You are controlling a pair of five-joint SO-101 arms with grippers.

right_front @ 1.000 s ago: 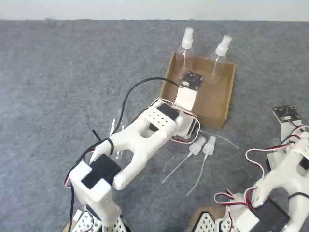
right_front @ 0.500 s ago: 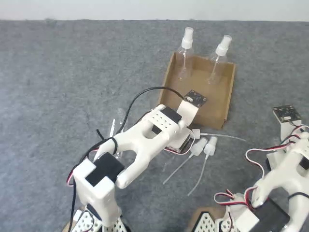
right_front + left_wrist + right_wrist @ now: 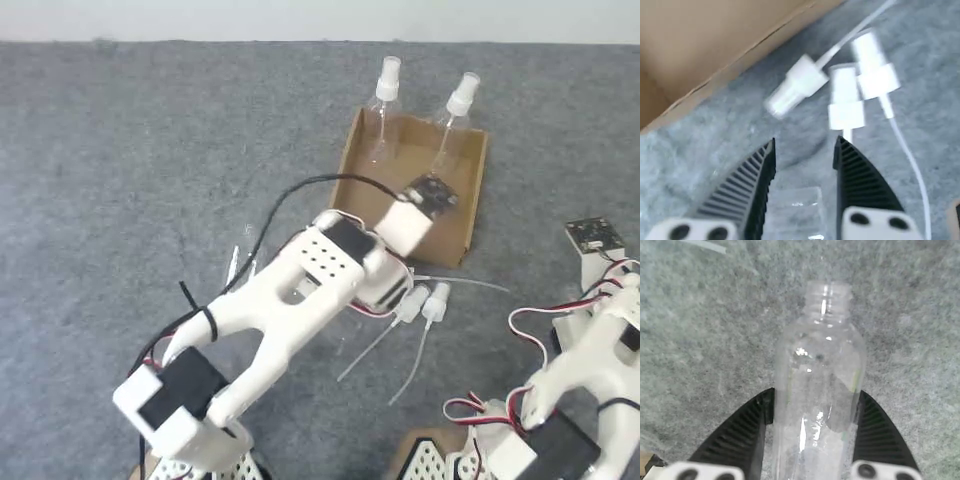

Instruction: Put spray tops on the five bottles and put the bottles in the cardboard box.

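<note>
Left fingers (image 3: 755, 185) spread and empty: drop over the spray top (image 3: 845, 100) at frame centre, pinch its collar, carry to the uncapped bottle (image 3: 820, 390) clamped in right fingers (image 3: 747, 435).

Two capped bottles (image 3: 385, 100) stand in the cardboard box (image 3: 455, 225), at its far wall. Three spray tops (image 3: 845, 100) lie on the table (image 3: 120, 150) just before the box's near wall. Uncapped bottle (image 3: 817, 370) sits between the jaws of the right gripper (image 3: 815, 392)

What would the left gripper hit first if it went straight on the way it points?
Probably the middle white plastic spray top, lying just ahead of the left gripper on the grey carpet, though depth is unclear.
</note>
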